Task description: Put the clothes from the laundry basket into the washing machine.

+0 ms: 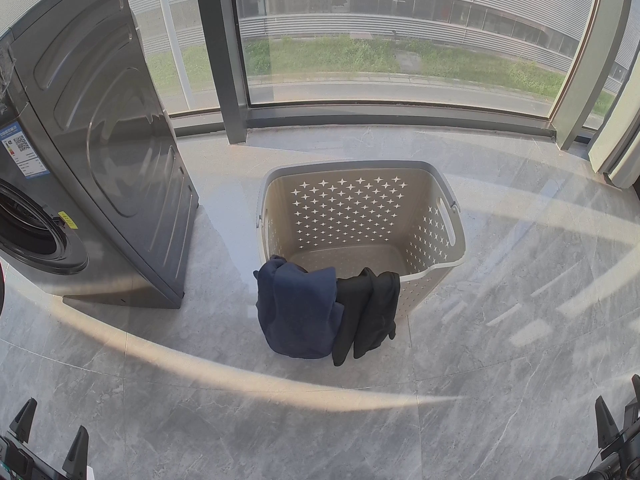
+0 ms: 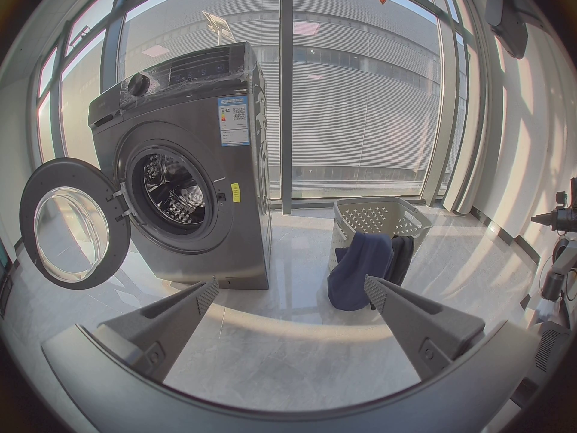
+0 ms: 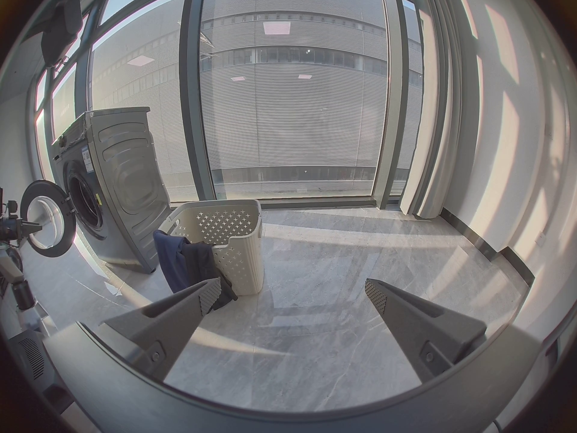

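A beige laundry basket [image 1: 427,225] [image 2: 384,214] [image 3: 231,236] stands on the floor ahead of me. Over its near rim hang a navy garment [image 1: 297,311] [image 2: 357,269] [image 3: 171,260] and a black garment [image 1: 367,311] [image 2: 401,258] [image 3: 201,263]. The grey washing machine [image 1: 100,135] [image 2: 198,169] [image 3: 120,175] stands to the left with its round door [image 2: 73,222] swung open and its drum [image 2: 171,190] showing. My left gripper [image 1: 50,435] [image 2: 291,290] is open and low at the near left, far from the basket. My right gripper [image 1: 617,401] [image 3: 291,290] is open at the near right.
Floor-to-ceiling windows [image 1: 400,35] run behind the basket and machine. A curtain [image 1: 620,135] hangs at the far right. Grey tiled floor [image 1: 267,408] lies open between me and the basket.
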You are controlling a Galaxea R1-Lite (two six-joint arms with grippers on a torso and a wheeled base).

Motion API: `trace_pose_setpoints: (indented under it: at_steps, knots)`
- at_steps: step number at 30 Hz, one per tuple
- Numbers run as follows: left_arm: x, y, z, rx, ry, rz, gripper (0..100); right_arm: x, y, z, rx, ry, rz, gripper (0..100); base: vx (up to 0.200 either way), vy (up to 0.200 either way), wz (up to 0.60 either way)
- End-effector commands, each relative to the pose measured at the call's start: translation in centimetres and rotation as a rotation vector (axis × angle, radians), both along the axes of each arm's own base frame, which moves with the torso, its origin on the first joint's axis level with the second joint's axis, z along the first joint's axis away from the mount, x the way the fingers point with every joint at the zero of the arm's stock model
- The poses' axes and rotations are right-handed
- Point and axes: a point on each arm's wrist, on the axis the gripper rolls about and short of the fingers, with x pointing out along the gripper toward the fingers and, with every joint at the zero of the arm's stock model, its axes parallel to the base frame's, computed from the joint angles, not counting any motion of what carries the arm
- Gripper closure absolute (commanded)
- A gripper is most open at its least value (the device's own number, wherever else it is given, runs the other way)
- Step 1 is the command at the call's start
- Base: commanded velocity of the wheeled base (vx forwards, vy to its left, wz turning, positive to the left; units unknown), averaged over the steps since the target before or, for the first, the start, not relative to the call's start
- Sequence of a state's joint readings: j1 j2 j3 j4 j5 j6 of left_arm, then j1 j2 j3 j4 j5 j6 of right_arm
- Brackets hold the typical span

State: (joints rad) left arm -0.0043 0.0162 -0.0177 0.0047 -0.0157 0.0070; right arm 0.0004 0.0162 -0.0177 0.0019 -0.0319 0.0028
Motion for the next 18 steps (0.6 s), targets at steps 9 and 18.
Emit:
trace_pose_setpoints:
  at_steps: [9, 18]
  knots:
    - [0.03, 0.00, -0.52, -0.002, 0.005, 0.000, 0, 0.00, -0.01, -0.48, 0.002, 0.000, -0.001, 0, 0.200, 0.000, 0.00]
    - [0.03, 0.00, -0.52, -0.001, 0.004, 0.000, 0, -0.12, 0.00, 0.12, 0.009, -0.036, 0.004, 0, 0.022, 0.000, 0.00]
